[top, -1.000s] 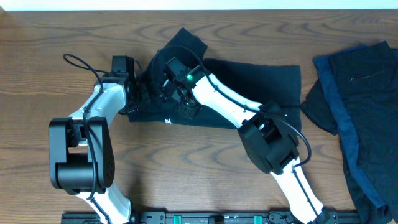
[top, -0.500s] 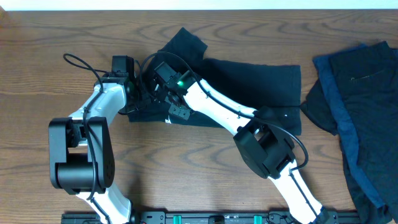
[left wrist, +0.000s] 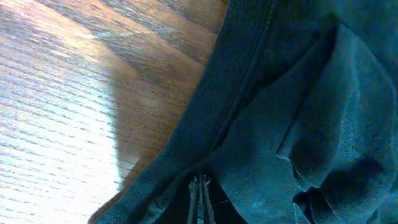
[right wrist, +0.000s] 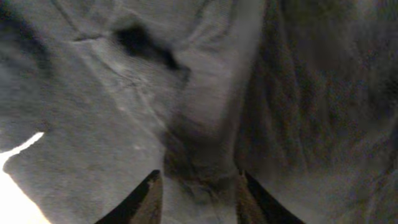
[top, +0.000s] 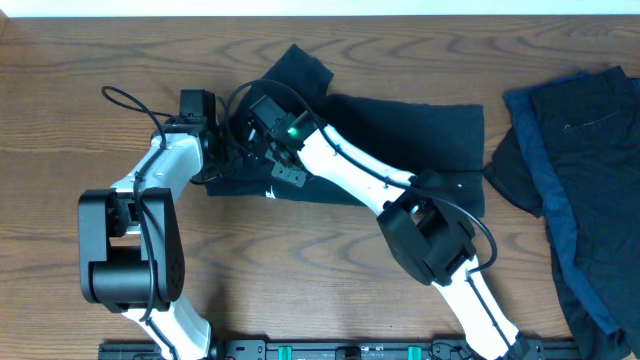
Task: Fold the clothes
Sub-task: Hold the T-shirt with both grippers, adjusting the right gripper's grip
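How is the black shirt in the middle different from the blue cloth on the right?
The black T-shirt is nearly black; the blue piece is brighter blue. The T-shirt lies alone mid-table; the blue piece is heaped with darker clothes at the right edge, partly out of view. Both are soft cloth on the wooden table.

Your right gripper [top: 260,140] has moved a little toward the far edge across the shirt [top: 410,125], and now sits just beside the left gripper [top: 215,140]. Its forearm [top: 340,165] has swung left, and the elbow [top: 428,235] has shifted slightly left. The right jaws have spread wider, with a ridge of cloth between the fingertips [right wrist: 149,193].
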Controlling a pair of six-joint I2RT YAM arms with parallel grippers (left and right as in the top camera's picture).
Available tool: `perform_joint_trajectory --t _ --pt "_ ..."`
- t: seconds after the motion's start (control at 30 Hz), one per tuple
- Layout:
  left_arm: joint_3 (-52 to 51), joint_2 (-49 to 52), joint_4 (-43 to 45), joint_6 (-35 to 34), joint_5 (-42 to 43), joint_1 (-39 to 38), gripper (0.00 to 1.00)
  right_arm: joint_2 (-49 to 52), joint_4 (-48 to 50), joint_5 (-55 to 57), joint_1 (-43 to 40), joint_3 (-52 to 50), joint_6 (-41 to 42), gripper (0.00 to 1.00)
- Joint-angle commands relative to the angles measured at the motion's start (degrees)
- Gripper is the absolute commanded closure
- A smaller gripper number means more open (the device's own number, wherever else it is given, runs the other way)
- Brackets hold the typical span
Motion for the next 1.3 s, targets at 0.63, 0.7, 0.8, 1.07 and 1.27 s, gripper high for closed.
perform_joint_trajectory --t 0.63,0.7,0.8,1.07,1.27 --pt "-0.07 0.2 -0.09 -0.09 -0.48 0.0 0.93 0.07 -2.1 -3.04 -1.73 0.44 1.38 0.69" --pt "-0.07 0.2 -0.11 -0.09 -0.48 0.02 0.93 0.07 -1.33 -3.04 -1.84 -0.48 1.38 0.69" --pt "-0.07 0.2 -0.09 -0.11 -0.46 0.0 0.93 0.09 0.28 -3.02 -2.03 -1.86 1.38 0.69" --pt "-0.07 0.2 -0.11 -0.09 -0.48 0.0 0.93 0.09 2.64 -1.29 -3.21 -1.9 1.55 0.71" --pt "-0.07 0.2 -0.09 -0.11 -0.48 0.02 0.92 0.07 4.07 -1.27 -4.35 -1.88 3.5 0.89"
